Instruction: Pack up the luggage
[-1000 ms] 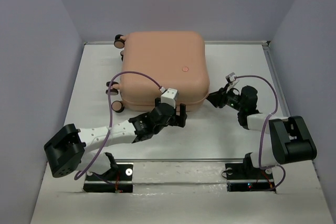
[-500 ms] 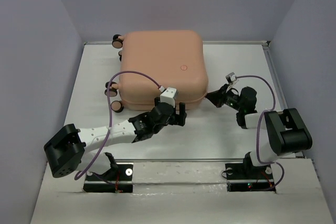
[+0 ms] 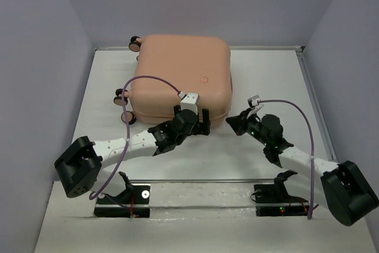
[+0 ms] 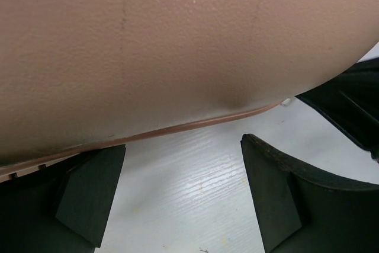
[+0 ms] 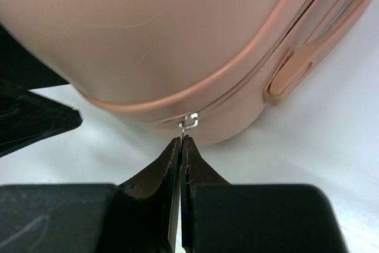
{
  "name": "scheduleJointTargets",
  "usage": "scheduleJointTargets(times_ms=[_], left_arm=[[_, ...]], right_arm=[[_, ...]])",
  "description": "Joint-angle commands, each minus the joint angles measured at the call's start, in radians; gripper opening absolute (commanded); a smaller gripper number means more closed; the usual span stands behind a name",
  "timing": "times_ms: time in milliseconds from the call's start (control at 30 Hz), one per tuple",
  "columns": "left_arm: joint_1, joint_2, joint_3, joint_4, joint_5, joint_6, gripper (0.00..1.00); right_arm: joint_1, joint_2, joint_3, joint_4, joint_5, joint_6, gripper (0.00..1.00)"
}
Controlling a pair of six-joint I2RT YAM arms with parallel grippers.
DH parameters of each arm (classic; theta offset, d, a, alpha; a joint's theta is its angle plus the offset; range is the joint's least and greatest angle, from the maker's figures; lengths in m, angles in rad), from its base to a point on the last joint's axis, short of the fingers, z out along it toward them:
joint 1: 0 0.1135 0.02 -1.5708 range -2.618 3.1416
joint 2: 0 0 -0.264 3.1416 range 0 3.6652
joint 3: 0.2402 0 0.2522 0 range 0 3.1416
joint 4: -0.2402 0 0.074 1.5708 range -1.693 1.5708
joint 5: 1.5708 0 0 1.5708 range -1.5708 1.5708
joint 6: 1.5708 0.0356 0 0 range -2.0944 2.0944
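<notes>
Luggage [image 3: 180,75] lies closed on your table [image 3: 266,75], contents hidden. Your left gripper [image 3: 191,112] gapes at its near edge; your right gripper [image 5: 182,143] has swung in, jaws now together under the zipper pull [image 5: 189,122].

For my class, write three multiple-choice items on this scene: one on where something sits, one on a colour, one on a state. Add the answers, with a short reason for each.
1. In the overhead view, the wheels of the luggage are on its:
A) left side
B) right side
C) near edge

2. The luggage is coloured:
A) blue
B) peach-pink
C) grey

3. The jaws of the right gripper are:
A) wide open
B) shut
C) out of sight

Answers:
1 A, the wheels stick out along its left side.
2 B, it is peach-pink in every view.
3 B, the jaws meet with no gap, just below the zipper pull.
</notes>
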Motion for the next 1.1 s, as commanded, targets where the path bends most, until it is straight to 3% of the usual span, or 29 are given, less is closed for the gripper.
scheduleJointTargets(times_ms=[0, 233, 367, 533, 767, 867, 1067], left_arm=[[0.068, 0.033, 0.083, 0.160, -0.056, 0.016, 0.92], [0.081, 0.087, 0.130, 0.182, -0.031, 0.006, 0.92], [0.081, 0.105, 0.155, 0.188, -0.007, 0.005, 0.92], [0.081, 0.106, 0.172, 0.186, 0.015, -0.004, 0.91], [0.082, 0.107, 0.170, 0.189, 0.039, -0.024, 0.89], [0.087, 0.089, 0.176, 0.176, 0.042, -0.020, 0.88], [0.177, -0.112, 0.115, 0.027, 0.081, -0.037, 0.90]], right_arm=[[0.130, -0.190, -0.039, -0.238, 0.054, 0.056, 0.07], [0.297, -0.245, 0.006, -0.437, 0.100, 0.111, 0.07], [0.467, -0.132, 0.057, -0.366, 0.162, 0.144, 0.07], [0.590, 0.021, 0.146, -0.258, 0.316, 0.192, 0.07], [0.628, 0.149, 0.129, 0.020, 0.532, 0.277, 0.07], [0.648, 0.212, 0.122, 0.153, 0.555, 0.289, 0.07], [0.648, 0.192, 0.103, 0.088, 0.618, 0.286, 0.07]])
